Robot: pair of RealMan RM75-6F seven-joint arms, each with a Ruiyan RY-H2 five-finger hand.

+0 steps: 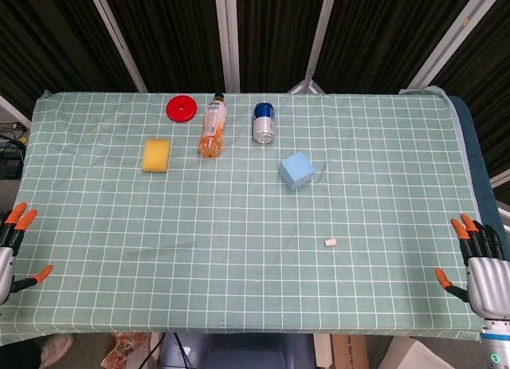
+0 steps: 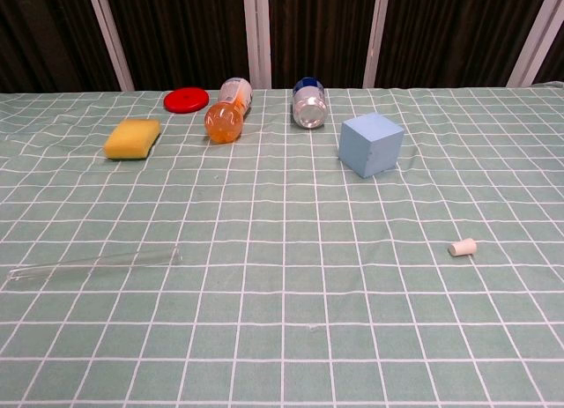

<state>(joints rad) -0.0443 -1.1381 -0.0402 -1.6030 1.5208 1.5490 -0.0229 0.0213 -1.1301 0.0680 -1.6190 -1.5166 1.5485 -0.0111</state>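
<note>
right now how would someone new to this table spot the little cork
Start at the blue cube on the green checked cloth, then come toward the near right side, toward the right hand. The cork lies there alone on its side. It is by far the smallest thing, an off-white stub, well apart from the rest.

Far row: red disc, orange bottle lying, can lying; nearer: yellow sponge, blue cube.

table, checked cloth | sponge | bottle | can | cube | tube
</note>
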